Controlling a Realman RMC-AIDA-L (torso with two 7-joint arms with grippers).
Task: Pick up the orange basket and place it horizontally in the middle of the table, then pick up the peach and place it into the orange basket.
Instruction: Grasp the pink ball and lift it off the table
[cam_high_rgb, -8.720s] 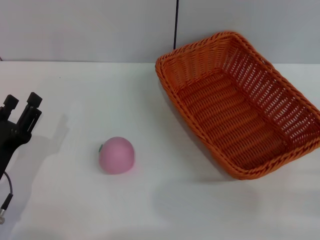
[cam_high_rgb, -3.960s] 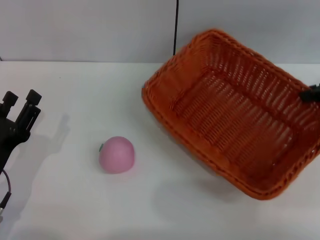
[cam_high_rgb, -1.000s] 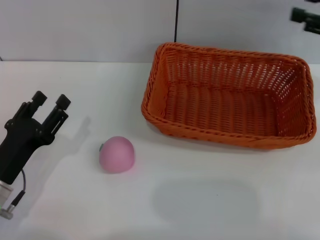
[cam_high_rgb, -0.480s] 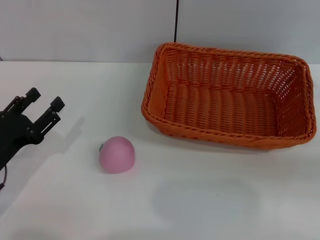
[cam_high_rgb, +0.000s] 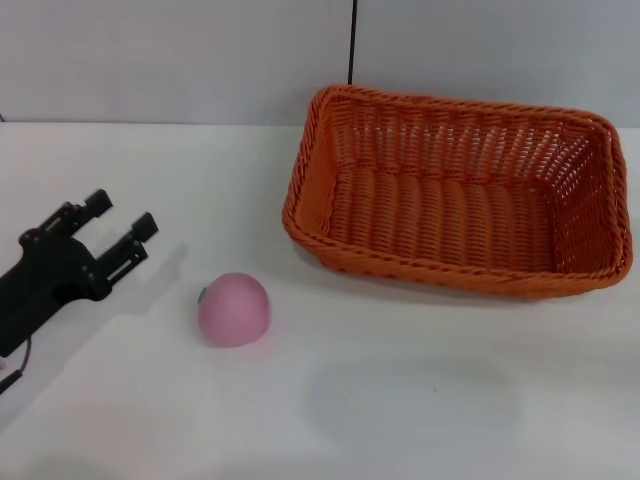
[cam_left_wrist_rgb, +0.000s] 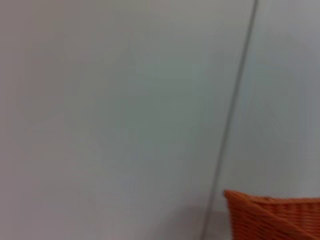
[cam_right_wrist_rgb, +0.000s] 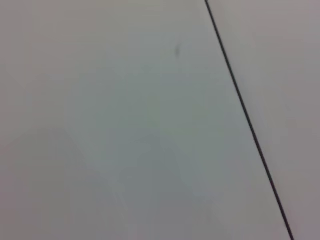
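The left gripper (cam_high_rgb: 120, 224) shows only in the head view: two black fingers (cam_high_rgb: 97, 203) spread apart, grasping nothing, aimed across the bench toward the far right, hovering near the small smooth round pale-pink peach (cam_high_rgb: 233, 309) but clear of it. The blocky black wrist behind them runs off the picture's left edge. The right gripper appears in no view, so whether it is released or clenched cannot be told.

The peach sits on the wide plain white bench (cam_high_rgb: 400, 400), left of centre, with a tiny green spot on its left side. Well apart from it, to the right and farther back, the large rectangular orange wicker basket (cam_high_rgb: 456, 190) rests flat with its long side running across the bench, empty; its sides are flared open weave under a thick braided rim.

The left wrist view adds only a corner of that basket (cam_left_wrist_rgb: 272, 215) below a pale grey wall (cam_left_wrist_rgb: 110, 100) crossed by a thin seam. The right wrist view holds nothing but wall (cam_right_wrist_rgb: 125, 125) and a dark diagonal line.
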